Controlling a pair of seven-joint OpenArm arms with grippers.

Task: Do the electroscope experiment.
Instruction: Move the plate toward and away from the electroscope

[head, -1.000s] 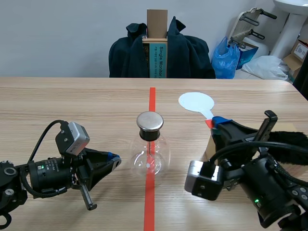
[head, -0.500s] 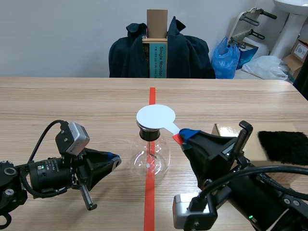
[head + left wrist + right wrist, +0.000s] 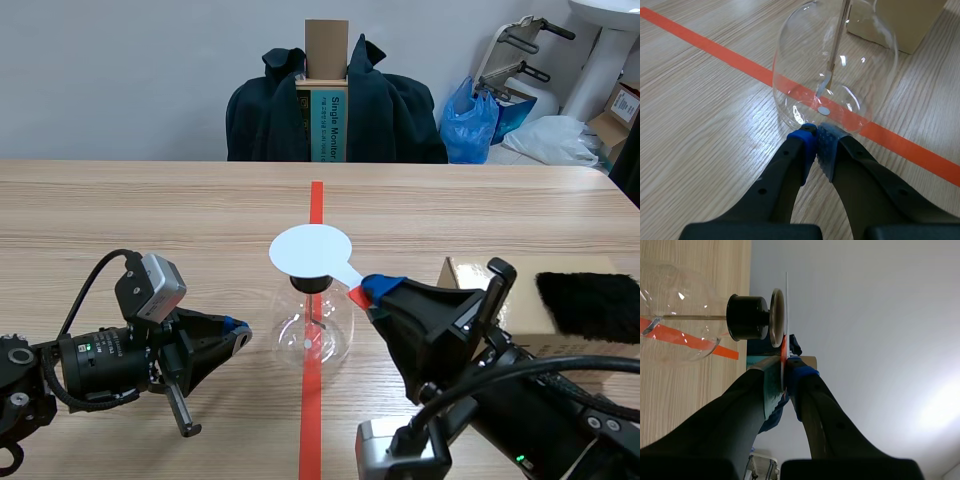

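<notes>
The electroscope is a clear glass flask (image 3: 313,335) with a black stopper, standing on the red tape line at mid-table. A white round paddle (image 3: 311,250) with a red-ended white handle hovers flat just over its top and hides the metal cap in the scene view. My right gripper (image 3: 372,292) is shut on the handle. In the right wrist view the paddle (image 3: 786,300) is edge-on beside the metal cap (image 3: 777,317), very close or touching. My left gripper (image 3: 817,142) is shut on nothing, tips at the flask (image 3: 835,70) base. A metal rod and leaf (image 3: 824,87) hang inside.
A cardboard box (image 3: 500,300) with a black fur cloth (image 3: 590,303) on it sits to the right of the flask, behind my right arm. Across the table stands a chair draped with a dark jacket (image 3: 335,110).
My right arm has carried the white paddle leftward from the back right to just over the electroscope's cap. The left arm and the flask have not moved.
</notes>
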